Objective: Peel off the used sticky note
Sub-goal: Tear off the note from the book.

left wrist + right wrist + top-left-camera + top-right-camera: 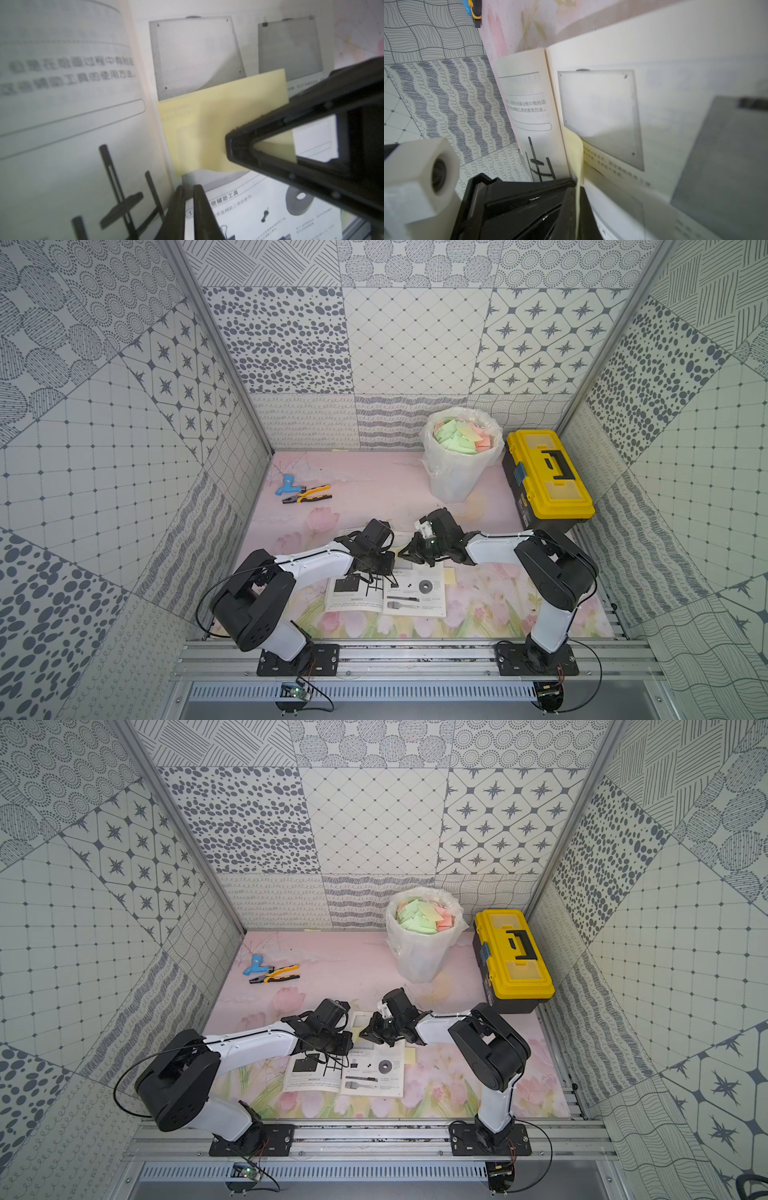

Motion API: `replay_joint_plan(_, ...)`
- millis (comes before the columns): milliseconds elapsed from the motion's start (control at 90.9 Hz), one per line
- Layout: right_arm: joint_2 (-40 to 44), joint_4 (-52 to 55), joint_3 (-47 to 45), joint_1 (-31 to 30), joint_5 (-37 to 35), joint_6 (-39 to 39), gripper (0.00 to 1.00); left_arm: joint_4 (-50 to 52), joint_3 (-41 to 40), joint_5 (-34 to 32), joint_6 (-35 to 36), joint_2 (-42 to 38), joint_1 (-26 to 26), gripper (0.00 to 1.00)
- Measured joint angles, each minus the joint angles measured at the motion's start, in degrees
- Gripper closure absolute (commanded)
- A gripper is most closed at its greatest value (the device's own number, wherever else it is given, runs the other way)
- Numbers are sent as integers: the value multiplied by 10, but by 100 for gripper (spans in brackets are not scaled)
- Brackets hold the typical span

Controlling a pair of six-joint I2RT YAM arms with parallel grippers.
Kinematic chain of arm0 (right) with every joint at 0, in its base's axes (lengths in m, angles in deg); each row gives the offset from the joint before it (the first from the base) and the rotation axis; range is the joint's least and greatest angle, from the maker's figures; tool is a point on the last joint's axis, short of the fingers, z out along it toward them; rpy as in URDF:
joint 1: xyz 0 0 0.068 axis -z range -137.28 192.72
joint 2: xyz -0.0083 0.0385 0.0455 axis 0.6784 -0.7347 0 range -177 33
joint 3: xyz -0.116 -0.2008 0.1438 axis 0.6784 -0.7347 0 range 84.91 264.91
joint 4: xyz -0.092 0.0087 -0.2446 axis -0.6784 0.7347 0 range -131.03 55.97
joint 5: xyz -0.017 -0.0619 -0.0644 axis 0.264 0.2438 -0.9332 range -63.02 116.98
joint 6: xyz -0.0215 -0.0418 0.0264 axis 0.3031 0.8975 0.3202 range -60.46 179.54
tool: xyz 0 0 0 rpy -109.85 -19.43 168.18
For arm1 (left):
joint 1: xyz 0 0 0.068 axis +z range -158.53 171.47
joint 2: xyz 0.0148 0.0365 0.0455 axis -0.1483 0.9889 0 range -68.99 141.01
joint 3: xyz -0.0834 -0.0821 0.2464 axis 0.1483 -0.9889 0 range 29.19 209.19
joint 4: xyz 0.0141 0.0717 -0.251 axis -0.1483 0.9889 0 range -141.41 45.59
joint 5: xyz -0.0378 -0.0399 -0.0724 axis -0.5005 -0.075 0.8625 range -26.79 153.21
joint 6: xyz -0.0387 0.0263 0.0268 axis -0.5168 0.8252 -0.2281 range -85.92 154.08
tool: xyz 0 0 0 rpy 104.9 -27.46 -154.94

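Note:
A pale yellow sticky note [207, 128] sits on the right page of an open booklet [415, 597], beside the spine. My right gripper [578, 199] is shut on the note's free edge. The note [576, 153] curves up from the page into the jaws, while its spine-side part still lies flat on the paper. The right gripper's black fingers [291, 149] reach in over the note. My left gripper [188, 207] rests low on the page just short of the note, its jaws nearly together with nothing between them. In both top views the two grippers [388, 562] [365, 1031] meet over the booklet and partly hide the note.
A lined white bin [459, 452] full of coloured notes stands at the back, with a yellow toolbox [548, 472] to its right. Pliers [307, 494] and a blue fitting [286, 484] lie at the back left. Another pale yellow slip [450, 576] pokes out at the booklet's right edge.

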Motion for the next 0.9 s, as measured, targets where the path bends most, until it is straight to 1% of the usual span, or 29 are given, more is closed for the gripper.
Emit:
replay_joint_plan(275, 1, -34, -27, -2, -30, -49, 100, -3, -7, -12, -11, -6, -9, 85)
replay_joint_plan(550, 7, -84, -44, -5, -74, -96, 100, -6, -19, -13, -18, -19, -15, 79)
replay_joint_plan(704, 21, -110, -45, -1, -98, -111, 100, -3, -26, -14, -24, -28, -17, 77)
replay_joint_plan(902, 24, -123, -45, 0, -106, -114, 100, -2, -28, -15, -28, -31, -19, 76)
